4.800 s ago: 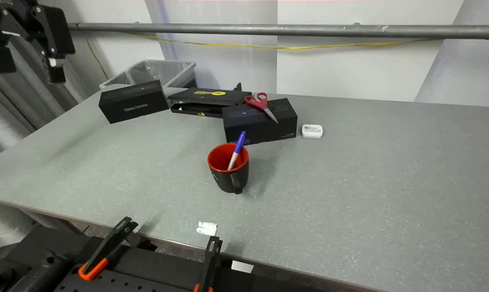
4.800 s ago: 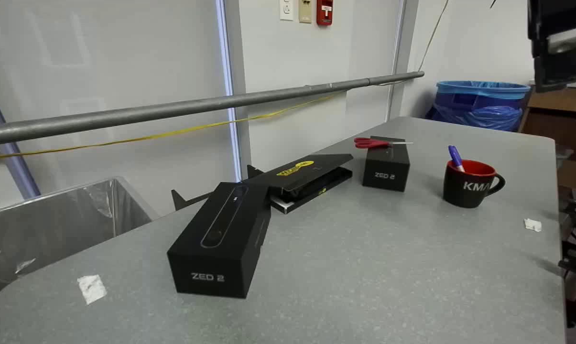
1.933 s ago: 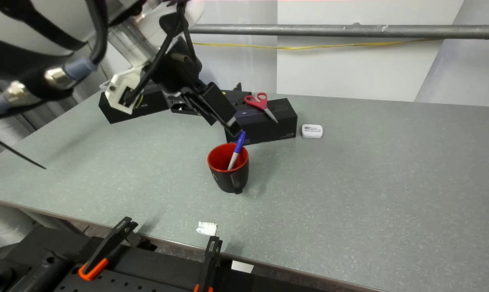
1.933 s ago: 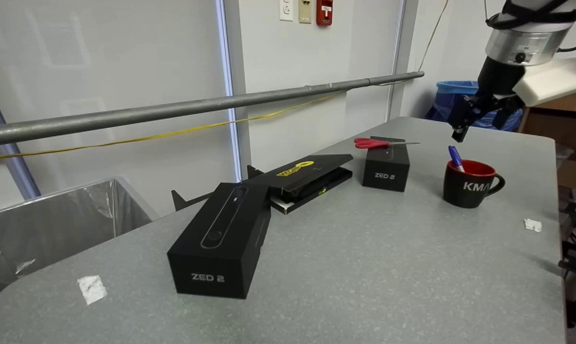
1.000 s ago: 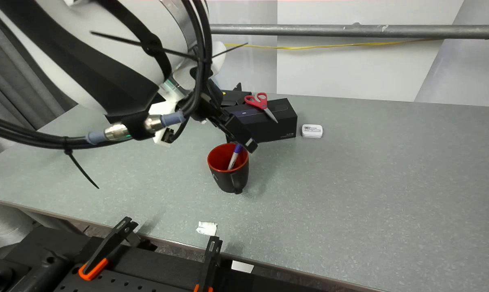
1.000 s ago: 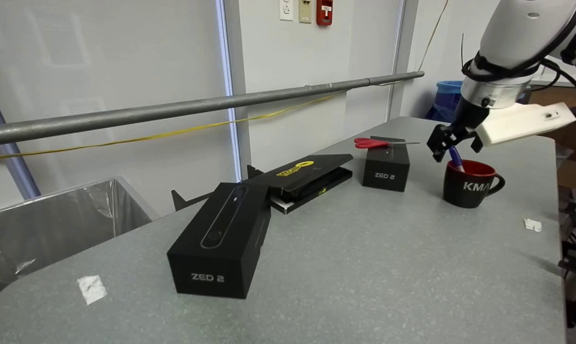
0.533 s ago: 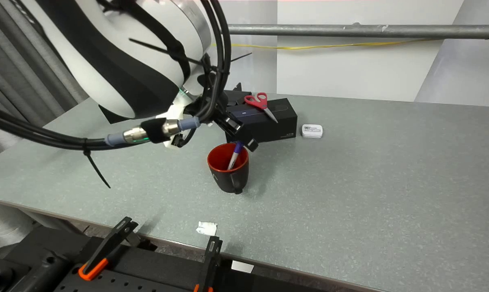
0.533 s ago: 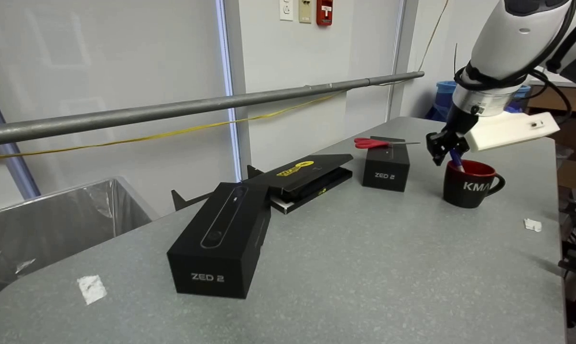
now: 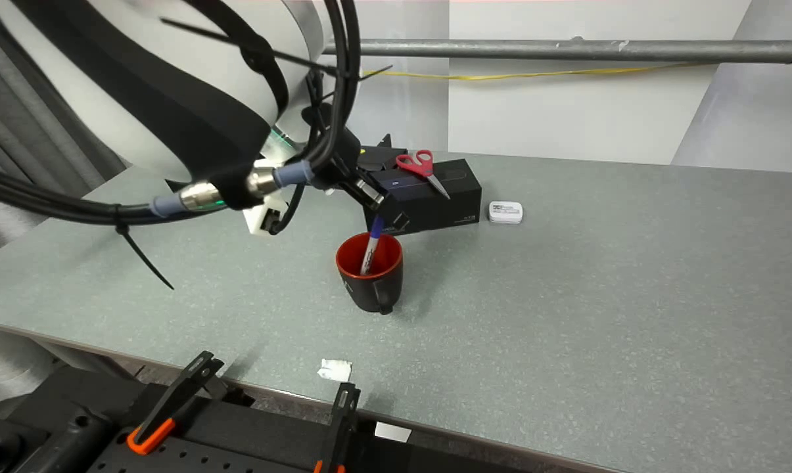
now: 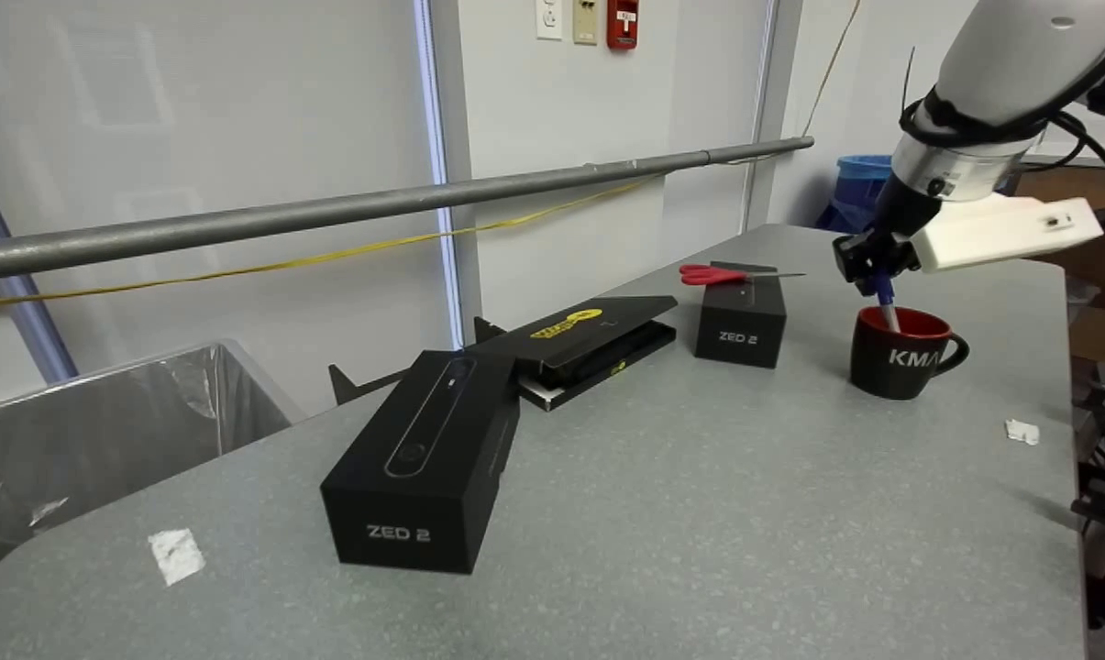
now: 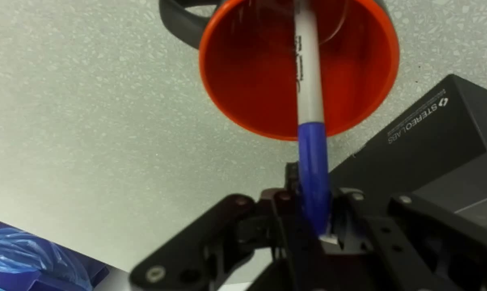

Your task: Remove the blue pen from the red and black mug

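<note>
"Where is the blue pen (image 11: 311, 117) seen?"

"Its white end is seen inside the red and black mug (image 9: 364, 292), which is set on the bench (image 9: 566, 295), nearer to the edge beside the clamps (image 9: 338, 427) than to the edge along the wall (image 9: 566, 112)."

"And the pincer (image 11: 313, 188)?"

"The pen is pinched by it at the blue end."

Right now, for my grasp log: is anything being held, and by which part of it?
The blue pen, by its blue cap, pinched between the jaws; its white barrel reaches into the red and black mug.
</note>
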{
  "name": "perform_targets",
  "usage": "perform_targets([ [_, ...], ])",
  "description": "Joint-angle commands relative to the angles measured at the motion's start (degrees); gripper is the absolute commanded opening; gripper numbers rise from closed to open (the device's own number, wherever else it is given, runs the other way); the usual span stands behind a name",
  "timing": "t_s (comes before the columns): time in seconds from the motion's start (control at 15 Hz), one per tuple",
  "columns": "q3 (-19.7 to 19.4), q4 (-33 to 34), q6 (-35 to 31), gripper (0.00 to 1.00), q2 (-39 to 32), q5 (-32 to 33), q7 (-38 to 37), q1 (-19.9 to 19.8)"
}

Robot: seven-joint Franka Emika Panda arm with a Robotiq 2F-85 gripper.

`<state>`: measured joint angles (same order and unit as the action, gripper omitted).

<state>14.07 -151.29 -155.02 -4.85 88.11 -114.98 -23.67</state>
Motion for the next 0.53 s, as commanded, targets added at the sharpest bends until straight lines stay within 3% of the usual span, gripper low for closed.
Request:
perform_targets([
  [0.0, 0.06, -7.26, -3.36, 0.02, 12.94, 2.11, -3.59, -0.15],
  [0.27, -0.35, -11.68, -5.00, 0.02, 25.07, 1.73, -4.23, 0.63],
  [0.33, -0.08, -7.62, -4.45, 0.02, 22.70, 2.30, -4.51, 0.59],
  [0.47, -0.27, -7.78, -6.04, 0.02, 26.03, 0.86, -2.60, 1.22],
])
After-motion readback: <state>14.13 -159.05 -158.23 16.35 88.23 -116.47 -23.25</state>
